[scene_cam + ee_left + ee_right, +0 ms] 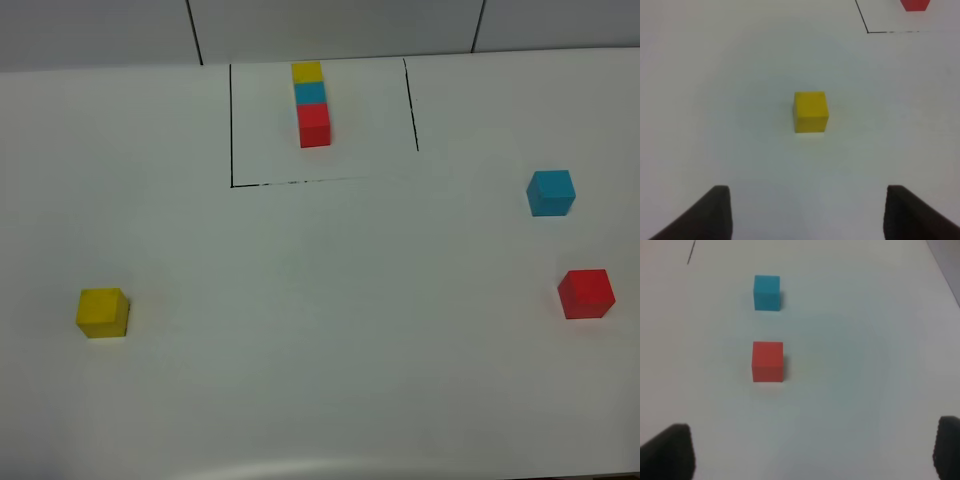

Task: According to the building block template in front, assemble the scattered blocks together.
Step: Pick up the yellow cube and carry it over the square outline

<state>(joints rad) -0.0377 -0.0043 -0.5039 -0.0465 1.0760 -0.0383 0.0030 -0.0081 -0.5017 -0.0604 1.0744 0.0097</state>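
Nothing is assembled yet: your yellow block (103, 312) sits by the surface's (320, 330) left edge, the cyan-blue block (551, 192) and red block (586, 293) by the right edge. The template (311, 103), at the far edge, has its long axis running far-to-near (yellow farthest). The left pincer (807, 200) and right pincer (815, 440) both gape apart, empty.

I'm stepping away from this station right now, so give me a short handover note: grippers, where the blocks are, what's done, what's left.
Left gripper: open, empty, facing the yellow block.
Right gripper: open, empty, facing the red block, with the cyan block beyond it.
Template: yellow, cyan, red row inside the black outline, far middle of the table.
Done: nothing; the three loose blocks lie apart, yellow on the left, cyan and red on the right.
Left: gather them and join them in the template's order.
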